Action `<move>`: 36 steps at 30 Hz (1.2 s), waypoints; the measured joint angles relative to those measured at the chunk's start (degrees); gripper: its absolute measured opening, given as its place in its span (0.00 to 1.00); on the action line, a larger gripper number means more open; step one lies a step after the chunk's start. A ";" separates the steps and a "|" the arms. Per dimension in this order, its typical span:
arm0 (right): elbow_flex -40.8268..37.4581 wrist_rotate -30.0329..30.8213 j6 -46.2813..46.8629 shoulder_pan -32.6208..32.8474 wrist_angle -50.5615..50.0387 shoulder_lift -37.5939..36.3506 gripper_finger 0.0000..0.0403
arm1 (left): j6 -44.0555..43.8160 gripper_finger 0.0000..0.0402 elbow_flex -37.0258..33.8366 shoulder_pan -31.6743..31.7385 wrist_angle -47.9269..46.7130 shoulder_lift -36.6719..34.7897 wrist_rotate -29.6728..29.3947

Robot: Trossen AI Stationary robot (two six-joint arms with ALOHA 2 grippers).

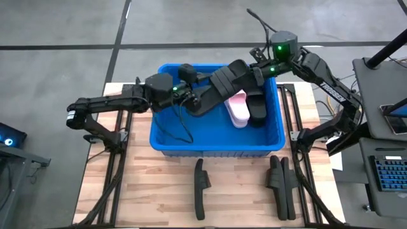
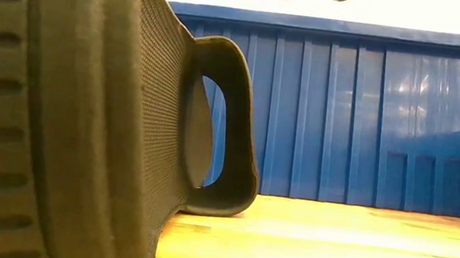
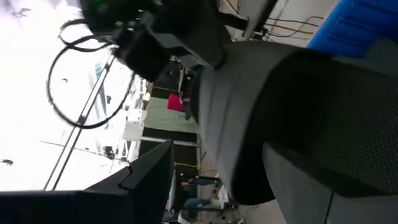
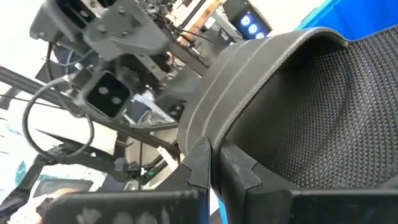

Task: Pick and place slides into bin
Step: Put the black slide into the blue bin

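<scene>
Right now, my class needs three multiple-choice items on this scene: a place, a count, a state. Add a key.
1. Where are the pink slides? A in the blue bin; B on the table; C on the floor.
2. How many table slides lie before the bin? A one; B three; C five.
3. The raised black slide is: A lying flat; B held above the bin; C on the floor.
Key: 1A, the bin's walls surround them; 2B, one left, two right; 3B, the right jaws clamp its edge.
</scene>
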 joint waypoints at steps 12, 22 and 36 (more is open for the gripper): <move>0.02 -2.75 3.17 0.24 0.84 -0.13 0.02 | 7.44 0.57 0.04 -0.07 10.24 4.88 -3.50; 0.02 -4.11 2.67 0.18 0.30 -0.11 0.02 | 8.47 0.44 0.15 -0.11 13.95 7.73 -3.35; 0.13 -4.06 -5.48 -0.16 0.57 -0.26 0.05 | -3.39 0.01 0.31 -0.02 17.08 8.12 -5.09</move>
